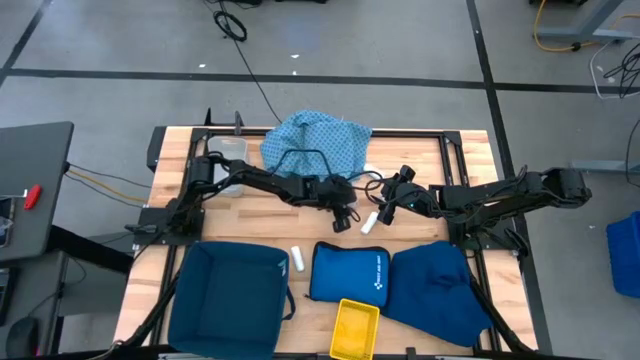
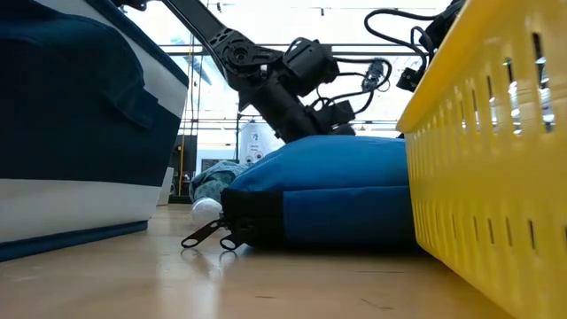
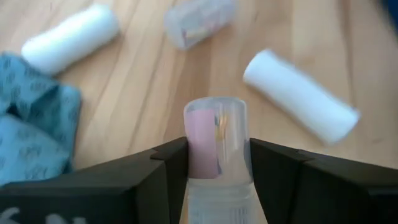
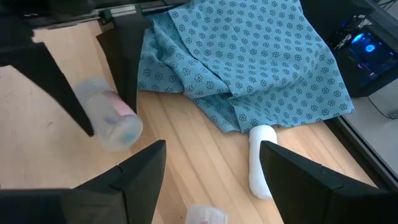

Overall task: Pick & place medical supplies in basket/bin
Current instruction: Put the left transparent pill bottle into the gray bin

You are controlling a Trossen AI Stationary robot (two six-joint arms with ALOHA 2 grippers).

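Wooden table (image 1: 250, 235), left gripper (image 3: 217, 165) clamped on clear tube (image 3: 216, 146) beside blue cloth (image 4: 249, 56), right gripper (image 4: 211, 168) spread wide above white roll (image 4: 261, 158).

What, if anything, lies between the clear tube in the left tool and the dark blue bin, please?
Nothing visible blocks it. The left tool grips the clear tube mid-table; bare wood leads to the dark blue bin, with one white roll beside the route.

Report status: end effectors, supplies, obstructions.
Left end effector shut on clear vial, mid-table. Right end effector open over white roll beside blue cloth. Nothing blocking.
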